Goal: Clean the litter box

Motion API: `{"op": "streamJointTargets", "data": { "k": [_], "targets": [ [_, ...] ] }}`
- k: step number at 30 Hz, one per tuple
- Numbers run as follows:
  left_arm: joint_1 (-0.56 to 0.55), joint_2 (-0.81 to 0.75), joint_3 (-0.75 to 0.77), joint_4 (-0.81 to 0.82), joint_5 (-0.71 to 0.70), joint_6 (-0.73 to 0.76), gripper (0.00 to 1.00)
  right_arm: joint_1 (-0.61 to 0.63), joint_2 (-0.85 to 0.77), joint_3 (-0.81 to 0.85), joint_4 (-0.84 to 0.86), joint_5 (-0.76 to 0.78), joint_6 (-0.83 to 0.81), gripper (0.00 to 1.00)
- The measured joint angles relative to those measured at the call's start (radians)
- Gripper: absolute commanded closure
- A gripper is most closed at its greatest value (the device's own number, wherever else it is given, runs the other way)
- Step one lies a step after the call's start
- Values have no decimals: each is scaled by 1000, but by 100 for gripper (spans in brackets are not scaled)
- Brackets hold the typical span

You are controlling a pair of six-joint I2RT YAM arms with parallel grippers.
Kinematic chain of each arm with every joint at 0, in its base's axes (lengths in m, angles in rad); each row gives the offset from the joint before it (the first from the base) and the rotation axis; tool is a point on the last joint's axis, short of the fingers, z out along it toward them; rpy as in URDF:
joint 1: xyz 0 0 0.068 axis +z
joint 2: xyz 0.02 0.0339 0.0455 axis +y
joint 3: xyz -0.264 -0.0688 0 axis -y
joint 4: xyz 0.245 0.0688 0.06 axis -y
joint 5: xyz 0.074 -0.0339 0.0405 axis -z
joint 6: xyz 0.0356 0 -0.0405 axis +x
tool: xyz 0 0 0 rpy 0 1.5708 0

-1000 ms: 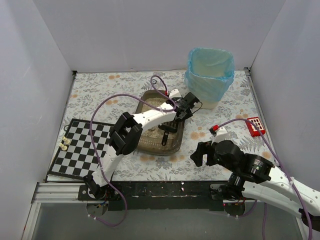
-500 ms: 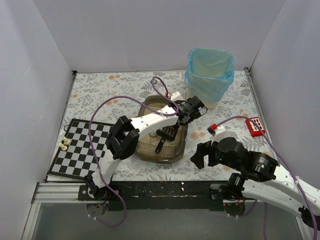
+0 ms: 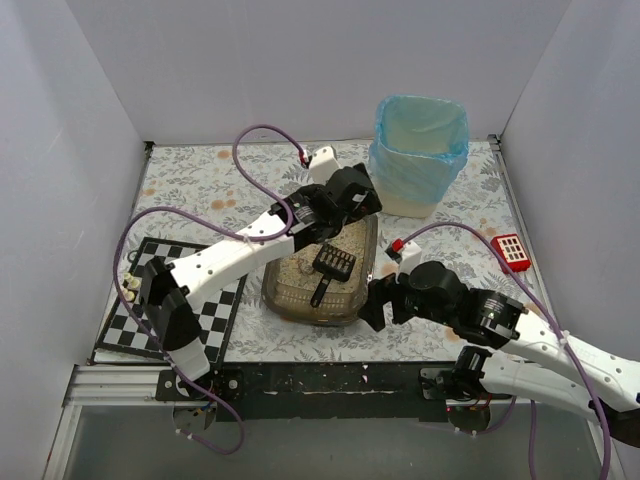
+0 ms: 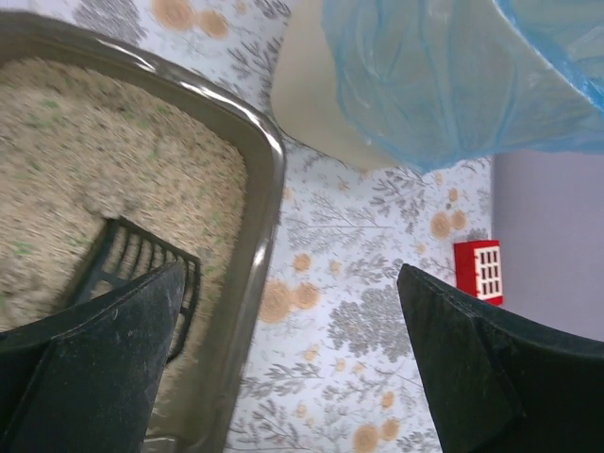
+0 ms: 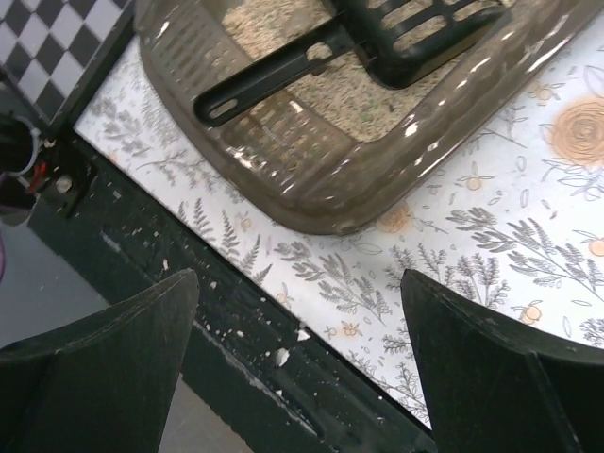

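The litter box [image 3: 300, 306] is a dark brown tray of beige litter in the middle of the table; its rim [image 4: 265, 170] and near wall [image 5: 283, 160] show in the wrist views. A black slotted scoop [image 3: 330, 267] lies loose in the litter [image 4: 142, 257] [image 5: 274, 80]. My left gripper [image 3: 350, 197] hangs open above the box's far right edge, nothing between its fingers [image 4: 291, 274]. My right gripper [image 3: 374, 300] is open and empty beside the box's near right corner, over the table's front edge [image 5: 300, 274].
A beige bin with a blue bag [image 3: 420, 150] [image 4: 444, 75] stands at the back right. A small red block [image 3: 511, 250] [image 4: 479, 271] lies by the right wall. A chessboard [image 3: 130, 310] [image 5: 38, 38] with small pieces [image 3: 128, 285] lies at the left.
My left gripper has opened wide and drawn up and back to the left, away from the bin. The right gripper has moved left, closer to the box. The box has shifted slightly.
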Motion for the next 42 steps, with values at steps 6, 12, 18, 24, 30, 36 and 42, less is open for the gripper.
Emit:
{"op": "streamJointTargets", "data": {
  "k": [6, 12, 18, 24, 30, 36, 42],
  "targets": [
    [151, -103, -116, 47, 47, 169, 2, 0, 116, 26, 24, 149, 53, 4],
    [398, -109, -276, 108, 154, 273, 2, -89, 346, 98, 73, 240, 77, 12],
    [419, -39, -300, 114, 203, 317, 11, -237, 569, 105, 168, 155, 74, 21],
    [416, 35, -346, 110, 208, 311, 44, -238, 667, 108, 226, 99, 36, 39],
    [416, 27, -396, 122, 193, 274, 56, -245, 700, 142, 201, 84, 19, 49],
    [404, -47, -486, 139, 194, 199, 62, -287, 702, 147, 193, 37, -60, 50],
    [338, -116, -565, 117, 144, 122, 68, -356, 702, 150, 180, -31, -211, 54]
  ]
}}
